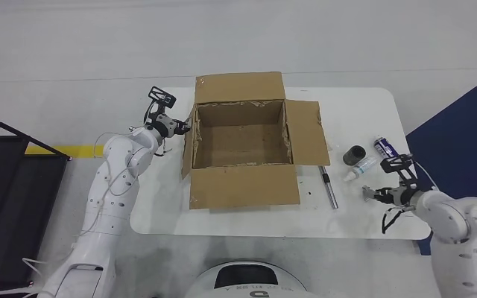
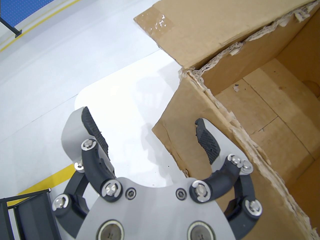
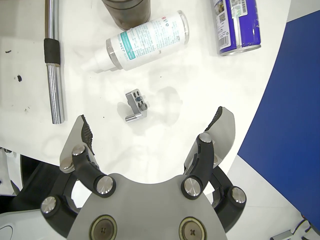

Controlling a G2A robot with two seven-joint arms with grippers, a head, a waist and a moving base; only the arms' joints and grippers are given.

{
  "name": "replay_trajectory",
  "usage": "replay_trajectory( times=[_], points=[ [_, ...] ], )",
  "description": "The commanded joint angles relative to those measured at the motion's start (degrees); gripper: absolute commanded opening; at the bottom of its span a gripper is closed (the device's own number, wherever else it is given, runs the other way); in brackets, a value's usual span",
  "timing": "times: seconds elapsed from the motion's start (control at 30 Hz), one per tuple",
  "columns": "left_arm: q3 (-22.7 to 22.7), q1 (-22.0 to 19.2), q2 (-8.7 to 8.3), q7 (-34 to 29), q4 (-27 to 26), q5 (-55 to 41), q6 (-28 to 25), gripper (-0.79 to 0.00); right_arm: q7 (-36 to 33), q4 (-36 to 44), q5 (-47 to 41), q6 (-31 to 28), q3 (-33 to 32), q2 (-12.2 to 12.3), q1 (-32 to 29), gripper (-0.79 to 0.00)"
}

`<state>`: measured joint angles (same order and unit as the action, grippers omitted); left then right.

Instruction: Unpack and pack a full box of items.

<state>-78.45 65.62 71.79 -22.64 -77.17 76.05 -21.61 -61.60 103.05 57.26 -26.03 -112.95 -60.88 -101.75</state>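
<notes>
Right gripper (image 3: pixel 152 121), open and empty, hangs near bracket (image 3: pixel 136 107), bottle (image 3: pixel 147 41), can (image 3: pixel 235 16), cylinder (image 3: pixel 125 1) and rod (image 3: pixel 52 38) beside the empty box (image 1: pixel 242 186), left gripper (image 2: pixel 143 121) likewise at its wall: unpacking looks complete, packing remains.

Top camera looks down over the whole table (image 1: pixel 343 220); left wrist camera sits close beside the cardboard box (image 2: pixel 225 21), right wrist close above the metal bracket, both shared with top
</notes>
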Motion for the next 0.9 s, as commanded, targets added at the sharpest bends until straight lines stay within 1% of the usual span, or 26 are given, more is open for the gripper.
replay_trajectory(
  times=[0.0, 0.13, 0.3, 0.37, 0.4, 0.47, 0.5, 0.53, 0.7, 0.8, 0.87],
  points=[
    [0.0, 0.0, 0.0, 0.0, 0.0, 0.0, 0.0, 0.0, -0.2, -0.8, 0.2, -0.6, 0.8, 0.1, 0.6, -0.372],
    [0.0, 0.0, 0.0, 0.0, 0.0, 0.0, 0.0, 0.0, -0.2, -2.9, 2.0, -0.8, 2.9, 0.4, 2.2, -0.434],
    [0.0, 0.0, 0.0, 0.0, 0.0, 0.0, 0.0, 0.0, 0.2, -6.0, 4.7, 0.2, 5.8, 0.6, 4.7, -0.474],
    [0.0, 0.0, 0.0, 0.0, 0.0, 0.0, 0.0, 0.0, 0.4, -6.8, 5.2, 0.0, 6.3, 0.7, 5.2, -0.517],
    [0.0, 0.0, 0.0, 0.0, 0.0, 0.0, 0.0, 0.0, 0.5, -7.0, 5.7, 0.2, 6.5, 0.8, 5.4, -0.579],
    [0.0, 0.0, 0.0, 0.0, 0.0, 0.0, 0.0, 0.0, 0.6, -7.5, 6.8, 0.6, 7.1, 0.8, 5.7, -0.637],
    [0.0, 0.0, 0.0, 0.0, 0.0, 0.0, 0.0, 0.0, 0.6, -7.6, 7.2, 0.7, 7.5, 0.9, 5.8, -0.748],
    [0.0, 0.0, 0.0, 0.0, 0.0, 0.0, 0.0, 0.0, 0.5, -7.8, 7.6, 0.8, 7.8, 0.9, 5.9, -0.785],
    [0.0, 0.0, 0.0, 0.0, 0.0, 0.0, 0.0, 0.0, 0.7, -7.9, 8.6, 0.9, 8.3, 1.1, 5.9, -0.785],
    [0.0, 0.0, 0.0, 0.0, 0.0, 0.0, 0.0, 0.0, 2.1, -6.8, 5.7, -0.5, 5.8, 1.3, 4.7, -0.785],
    [0.0, 0.0, 0.0, 0.0, 0.0, 0.0, 0.0, 0.0, 3.5, -5.7, 1.3, -1.9, 2.8, 1.5, 3.2, -0.785]
  ],
)
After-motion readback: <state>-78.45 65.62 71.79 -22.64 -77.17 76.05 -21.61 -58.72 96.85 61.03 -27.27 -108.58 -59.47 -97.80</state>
